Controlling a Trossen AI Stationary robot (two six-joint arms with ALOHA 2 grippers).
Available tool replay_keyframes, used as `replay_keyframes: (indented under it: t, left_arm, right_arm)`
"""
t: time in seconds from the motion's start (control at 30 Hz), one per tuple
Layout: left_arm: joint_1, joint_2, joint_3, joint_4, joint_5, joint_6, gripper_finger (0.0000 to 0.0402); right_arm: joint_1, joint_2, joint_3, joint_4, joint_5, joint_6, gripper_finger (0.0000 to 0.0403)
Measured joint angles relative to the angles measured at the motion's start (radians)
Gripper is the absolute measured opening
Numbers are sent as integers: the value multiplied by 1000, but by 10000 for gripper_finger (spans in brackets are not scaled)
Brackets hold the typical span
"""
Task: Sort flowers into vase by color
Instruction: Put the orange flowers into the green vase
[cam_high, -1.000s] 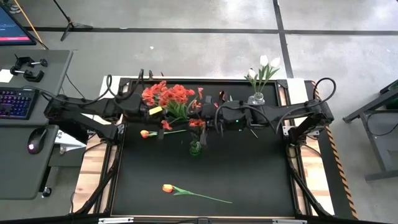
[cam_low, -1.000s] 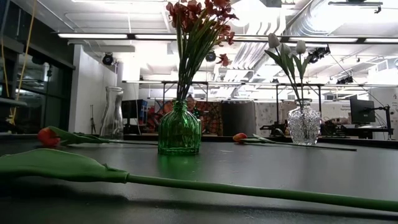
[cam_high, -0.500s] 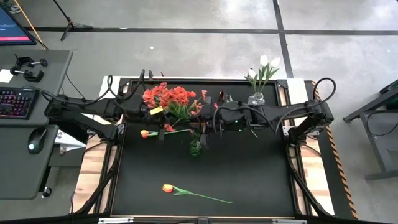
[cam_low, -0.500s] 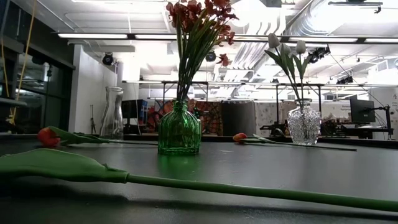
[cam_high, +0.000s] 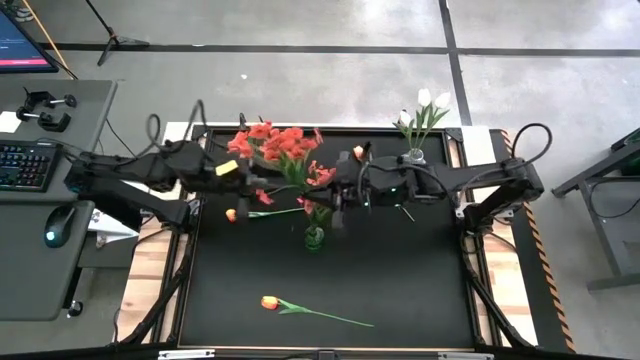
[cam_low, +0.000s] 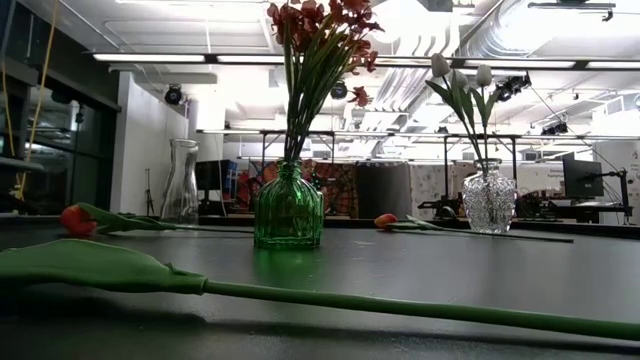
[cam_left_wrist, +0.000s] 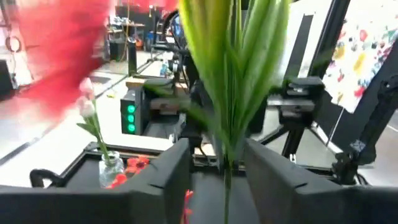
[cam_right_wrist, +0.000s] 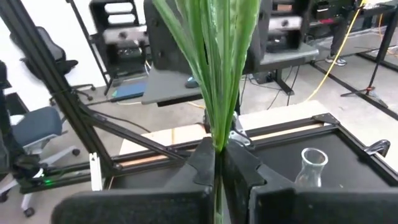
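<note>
Black table (cam_high: 400, 280) carries a green vase (cam_high: 314, 238) holding a red-orange bouquet (cam_high: 283, 148); stems of a separate red bunch are pinched by the right gripper (cam_right_wrist: 217, 163), fingers closed. Left gripper (cam_left_wrist: 214, 163) flanks the stems, fingers parted (not touching); a stray orange tulip (cam_high: 270, 302) lies nearer the front.

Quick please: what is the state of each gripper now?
Left gripper: open around the red flower stems.
Right gripper: closed on the same stems.

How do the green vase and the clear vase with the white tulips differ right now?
The green vase is ribbed, tinted glass; the clear vase is colourless and rounder. The green one holds bushy red-orange blossoms, the clear one white tulips. From above, the green vase sits mid-table, the clear vase at the far edge. Both stand upright, stems inside.
</note>
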Motion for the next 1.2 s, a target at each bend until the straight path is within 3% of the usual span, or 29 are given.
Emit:
replay_keyframes:
  t: [0.23, 0.33, 0.43, 0.57, 0.7, 0.8, 0.9, 1.0, 1.1, 1.2]
  left_arm:
    - [0, -155, -8, -334, -6, -119, 188]
    - [-9, -225, -88, -319, -7, -214, 189]
    - [-38, -293, -212, -177, -35, -264, 185]
    - [-69, -352, -386, 47, -88, -343, 179]
    - [-81, -361, -504, 224, -105, -395, 177]
    - [-78, -356, -521, 245, -112, -412, 177]
    - [-77, -355, -521, 248, -126, -407, 177]
    - [-77, -361, -521, 272, -129, -407, 177]
    - [-77, -363, -520, 298, -130, -406, 177]
    - [-77, -366, -520, 309, -132, -405, 177]
  right_arm:
    - [46, -141, 0, -245, 85, 63, 1]
    - [125, -168, -1, -377, 171, 141, 1]
    - [225, -186, -60, -443, 270, 279, 1]
    - [381, -227, -303, -318, 385, 546, 0]
    - [483, -233, -610, 117, 450, 687, 0]
    - [478, -156, -781, 633, 462, 562, 0]
    - [435, -32, -833, 1003, 433, 294, 0]
    - [378, 69, -802, 1104, 297, 3, 0]
    - [306, 136, -747, 1076, 88, -76, 0]
    - [248, 183, -694, 1078, 24, -185, 0]
